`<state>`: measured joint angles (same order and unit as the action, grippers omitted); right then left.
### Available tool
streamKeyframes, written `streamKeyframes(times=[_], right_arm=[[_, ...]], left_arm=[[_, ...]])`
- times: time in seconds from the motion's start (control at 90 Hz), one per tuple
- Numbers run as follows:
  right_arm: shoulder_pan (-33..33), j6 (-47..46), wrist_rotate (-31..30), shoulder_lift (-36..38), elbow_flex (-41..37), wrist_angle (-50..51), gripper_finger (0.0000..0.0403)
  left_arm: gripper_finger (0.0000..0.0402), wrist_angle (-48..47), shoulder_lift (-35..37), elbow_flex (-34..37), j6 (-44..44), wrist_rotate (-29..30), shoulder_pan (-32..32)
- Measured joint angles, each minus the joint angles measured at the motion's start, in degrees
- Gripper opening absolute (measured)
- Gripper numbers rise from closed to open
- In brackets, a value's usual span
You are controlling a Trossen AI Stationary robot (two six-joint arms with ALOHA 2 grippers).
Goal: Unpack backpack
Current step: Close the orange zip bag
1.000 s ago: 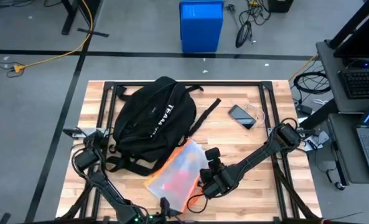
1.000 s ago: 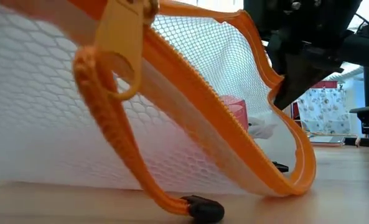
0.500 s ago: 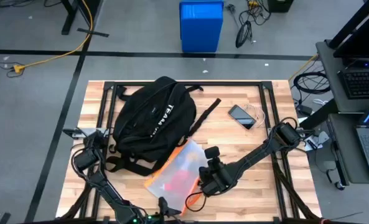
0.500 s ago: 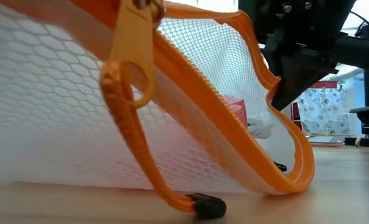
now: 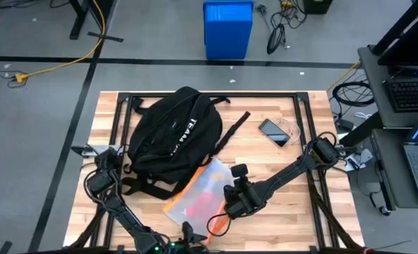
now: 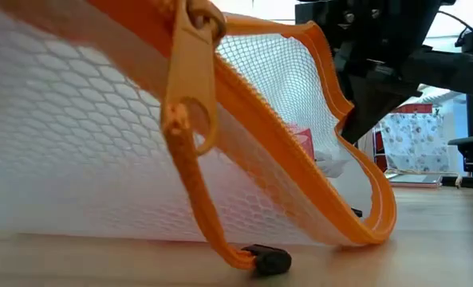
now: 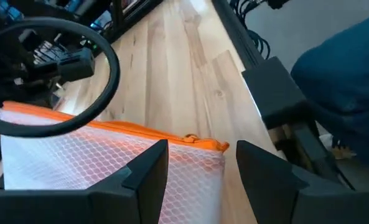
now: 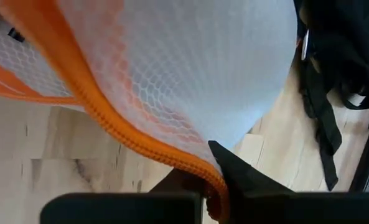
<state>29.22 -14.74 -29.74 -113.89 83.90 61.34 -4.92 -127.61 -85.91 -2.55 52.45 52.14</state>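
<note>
orange-edged mesh pouch [image 5: 198,195] pinched by right tool [image 5: 230,206].

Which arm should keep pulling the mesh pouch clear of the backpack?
Right. The right gripper is clamped on the mesh pouch orange edge; the left gripper hangs open at the pouch's near corner.

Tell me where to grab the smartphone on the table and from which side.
Grip the smartphone across its narrow width, coming straight down from above. It lies flat and diagonal on the table, so turn the right hand to match; that hand now holds the mesh pouch.
</note>
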Motion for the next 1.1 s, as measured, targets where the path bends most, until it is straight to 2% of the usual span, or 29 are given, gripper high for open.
streamKeyframes(times=[0.578, 0.7, 0.933, 1.1], right_arm=[[-0.1, 0.0, 0.1, 0.0, 0.0, -0.5, 0.0000], [-0.1, 0.0, 0.1, 0.0, 0.0, -0.5, 0.0000], [-0.1, 0.0, 0.2, 0.0, 0.0, -0.5, 0.0000], [-0.1, -0.1, 0.2, 0.0, 0.0, -0.4, 0.0000]], left_arm=[[0.0171, -0.3, -0.5, 0.0, 0.1, 3.8, -2.7], [0.0135, -0.3, -0.5, 0.0, 0.1, 4.9, -2.6], [0.0019, -0.3, -0.5, 0.0, -0.1, 5.0, -2.5], [0.0014, 0.1, -0.5, 0.0, -0.1, 5.0, -2.5]])
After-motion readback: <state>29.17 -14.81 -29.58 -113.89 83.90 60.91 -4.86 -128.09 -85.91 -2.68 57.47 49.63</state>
